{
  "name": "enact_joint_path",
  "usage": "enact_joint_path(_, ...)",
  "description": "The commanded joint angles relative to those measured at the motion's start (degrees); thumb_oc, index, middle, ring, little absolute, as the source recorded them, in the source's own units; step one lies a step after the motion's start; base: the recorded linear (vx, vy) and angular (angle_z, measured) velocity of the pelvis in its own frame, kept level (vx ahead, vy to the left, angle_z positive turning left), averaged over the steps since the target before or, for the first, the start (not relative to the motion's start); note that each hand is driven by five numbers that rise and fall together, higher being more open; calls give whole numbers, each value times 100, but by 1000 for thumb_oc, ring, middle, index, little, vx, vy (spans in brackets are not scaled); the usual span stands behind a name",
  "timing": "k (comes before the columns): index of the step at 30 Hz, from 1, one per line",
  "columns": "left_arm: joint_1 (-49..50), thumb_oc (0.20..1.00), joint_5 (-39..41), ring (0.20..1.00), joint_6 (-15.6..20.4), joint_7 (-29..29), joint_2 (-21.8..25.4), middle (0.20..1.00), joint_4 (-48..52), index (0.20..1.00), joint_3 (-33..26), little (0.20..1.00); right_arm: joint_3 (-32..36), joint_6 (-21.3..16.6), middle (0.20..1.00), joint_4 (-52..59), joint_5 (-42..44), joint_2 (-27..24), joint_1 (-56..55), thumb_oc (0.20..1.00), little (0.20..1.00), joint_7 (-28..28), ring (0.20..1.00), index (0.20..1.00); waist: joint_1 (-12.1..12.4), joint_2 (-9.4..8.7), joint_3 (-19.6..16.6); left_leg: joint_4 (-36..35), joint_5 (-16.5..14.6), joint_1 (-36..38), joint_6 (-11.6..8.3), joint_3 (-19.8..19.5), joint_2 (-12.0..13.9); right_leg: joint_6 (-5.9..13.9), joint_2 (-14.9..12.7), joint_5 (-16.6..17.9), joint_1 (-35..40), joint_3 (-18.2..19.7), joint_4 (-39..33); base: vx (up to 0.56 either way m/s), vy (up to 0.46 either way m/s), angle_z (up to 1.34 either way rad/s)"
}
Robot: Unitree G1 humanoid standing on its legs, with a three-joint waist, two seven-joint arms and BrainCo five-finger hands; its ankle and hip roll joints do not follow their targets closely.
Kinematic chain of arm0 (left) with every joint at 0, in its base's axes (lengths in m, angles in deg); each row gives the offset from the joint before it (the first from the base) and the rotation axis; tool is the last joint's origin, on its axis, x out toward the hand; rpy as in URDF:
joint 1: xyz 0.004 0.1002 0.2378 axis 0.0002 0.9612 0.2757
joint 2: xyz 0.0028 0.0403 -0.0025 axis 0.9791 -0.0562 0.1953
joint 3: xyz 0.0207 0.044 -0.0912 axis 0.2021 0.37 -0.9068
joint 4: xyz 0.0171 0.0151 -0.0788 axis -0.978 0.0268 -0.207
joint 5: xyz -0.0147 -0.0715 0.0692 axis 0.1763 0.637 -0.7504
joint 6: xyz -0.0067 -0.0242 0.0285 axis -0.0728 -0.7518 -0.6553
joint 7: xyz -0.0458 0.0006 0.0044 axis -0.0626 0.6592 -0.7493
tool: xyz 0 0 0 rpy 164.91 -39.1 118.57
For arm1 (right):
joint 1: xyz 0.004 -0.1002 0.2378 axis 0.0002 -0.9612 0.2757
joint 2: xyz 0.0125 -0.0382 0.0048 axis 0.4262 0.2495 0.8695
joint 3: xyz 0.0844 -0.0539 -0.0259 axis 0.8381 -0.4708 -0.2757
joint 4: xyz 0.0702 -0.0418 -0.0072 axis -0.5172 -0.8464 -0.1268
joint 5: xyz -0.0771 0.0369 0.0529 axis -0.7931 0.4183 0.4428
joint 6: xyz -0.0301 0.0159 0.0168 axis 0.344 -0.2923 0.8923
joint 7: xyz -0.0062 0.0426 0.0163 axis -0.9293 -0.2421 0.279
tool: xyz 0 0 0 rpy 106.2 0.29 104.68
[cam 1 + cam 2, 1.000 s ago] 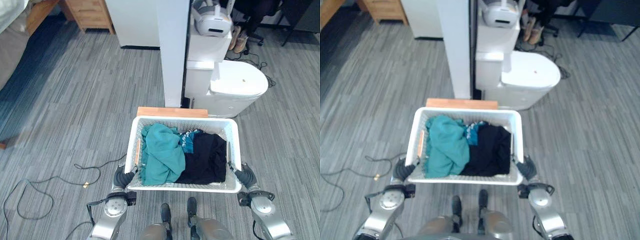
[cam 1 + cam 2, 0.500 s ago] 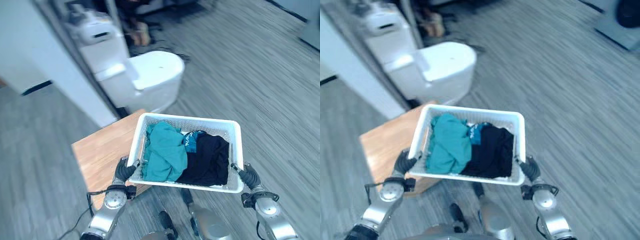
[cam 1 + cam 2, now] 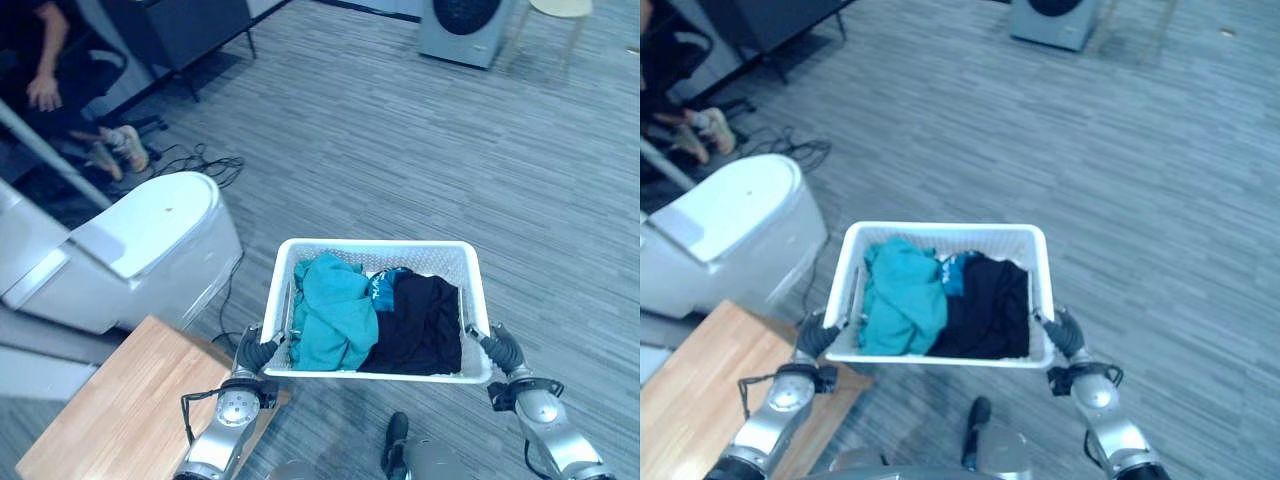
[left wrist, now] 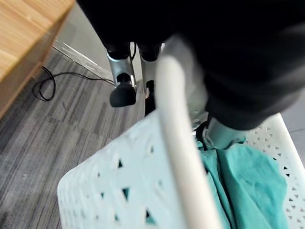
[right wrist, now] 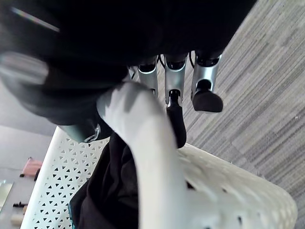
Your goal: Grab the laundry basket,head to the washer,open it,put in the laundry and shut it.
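The grey striped floor (image 3: pixel 400 130) stretches open toward the washer (image 3: pixel 465 25), which stands well apart at the far end of the room. A white toilet (image 3: pixel 130 250) sits off to the robot's left, with a wooden worktop (image 3: pixel 110 410) low beside it and a person (image 3: pixel 45 85) seated beyond.

The white laundry basket (image 3: pixel 375 247) is held up off the floor in front of the robot, level between both arms. Inside lie a teal garment (image 3: pixel 330 315) on the left and a black garment (image 3: pixel 418 325) on the right, touching.

The left hand (image 3: pixel 255 350) is clenched round the basket's left rim, and the right hand (image 3: pixel 500 350) clasps the right rim likewise.

The step in hand looks like carrying the basket to the washer. Doing it well means keeping both grips firm, the basket level so nothing spills, and steering clear of the toilet and the worktop.
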Motion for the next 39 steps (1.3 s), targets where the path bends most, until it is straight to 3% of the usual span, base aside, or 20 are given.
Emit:
enact_joint_path(1,-133,200,337,200,650,-379,32,200,623,200,174,200,150,-676,200,595,561,176,260,200,200,-106,200,200,57,-132,-97,-548,60,-390,468,101,-571,731,60,-429,382,733,-378,220,8,-94)
enact_joint_path(2,-154,200,304,200,637,-372,24,200,603,200,169,200,172,-676,200,541,546,193,248,200,200,-57,200,200,152,-119,-39,-806,384,-769,382,-151,-706,726,163,-445,466,903,-398,210,10,-69)
enact_joint_path(5,-153,200,269,200,626,-344,18,200,606,200,148,200,188,-694,200,466,557,275,271,200,200,29,200,200,296,-70,49,-1217,858,-1043,276,-505,-848,701,333,-512,585,1210,-376,153,38,-61)
enact_joint_path(9,-54,200,242,200,622,-394,49,200,598,200,117,200,166,-661,200,422,505,322,254,200,200,-81,200,200,304,-33,-84,-1576,738,-662,388,-586,-860,766,344,-663,723,1478,-318,256,167,-87)
enact_joint_path(12,31,200,193,200,577,-449,155,200,596,200,74,200,158,-628,200,367,542,445,256,200,200,-185,200,200,292,-52,-161,-1582,592,-413,521,-388,-834,845,256,-788,682,1710,55,174,179,-91)
enact_joint_path(14,82,200,166,200,535,-461,294,200,657,200,-49,200,83,-635,200,326,557,535,341,200,200,-283,200,200,320,-99,-48,-1471,346,-195,709,-149,-796,1031,206,-832,327,1879,933,121,147,-66)
enact_joint_path(18,135,200,192,200,545,-408,385,200,707,200,-200,200,-66,-607,200,318,518,603,520,200,200,-342,200,200,367,-127,78,-1526,185,63,790,247,-706,1205,130,-528,-340,1707,1317,64,43,-77)
enact_joint_path(20,232,200,254,200,566,-393,404,200,747,200,-268,200,-95,-589,200,373,555,586,577,200,200,-376,200,200,351,-124,90,-1735,-38,435,752,439,-700,1248,-87,-316,-700,1116,858,288,-16,-41)
enact_joint_path(22,266,200,259,200,567,-403,391,200,753,200,-289,200,-88,-581,200,395,574,576,559,200,200,-374,200,200,317,-94,80,-1812,-94,541,742,452,-699,1269,-99,-260,-699,978,617,244,-57,-47)
enact_joint_path(23,218,200,241,200,583,-392,337,200,689,200,-323,200,-58,-587,200,362,583,592,579,200,200,-342,200,200,239,-92,147,-1922,-94,761,713,491,-715,1290,-165,77,-964,701,105,262,-129,-35)
enact_joint_path(27,175,200,193,200,645,-409,294,200,653,200,-329,200,19,-603,200,417,537,601,464,200,200,-351,200,200,129,-95,108,-2032,-272,1109,602,313,-731,1363,-283,299,-1049,712,-284,319,-159,13)
enact_joint_path(32,259,200,212,200,644,-428,173,200,655,200,-272,200,53,-625,200,434,508,517,301,200,200,-368,200,200,15,-24,-127,-1806,-415,1336,469,200,-492,1174,-237,342,-863,749,-71,375,-197,40)
enact_joint_path(33,247,200,233,200,631,-418,125,200,627,200,-241,200,54,-647,200,410,521,489,298,200,200,-364,200,200,3,15,-164,-1592,-269,1279,392,173,-367,1089,-174,298,-770,731,-87,260,-220,39)
enact_joint_path(35,263,200,294,200,606,-429,115,200,609,200,-226,200,143,-647,200,474,578,385,175,200,200,-344,200,200,-2,34,-223,-620,432,1002,187,127,44,853,9,136,-427,615,-168,428,-399,37)
enact_joint_path(37,224,200,292,200,607,-428,101,200,590,200,-184,200,195,-662,200,495,639,289,145,200,200,-312,200,200,26,1,-188,-26,654,736,229,-37,31,713,100,8,-182,601,-274,333,-273,9)
enact_joint_path(39,197,200,297,200,574,-421,70,200,575,200,-163,200,240,-618,200,499,643,234,117,200,200,-313,200,200,72,-40,-166,27,441,421,352,-99,-125,684,77,-139,13,638,-335,276,-119,-32)
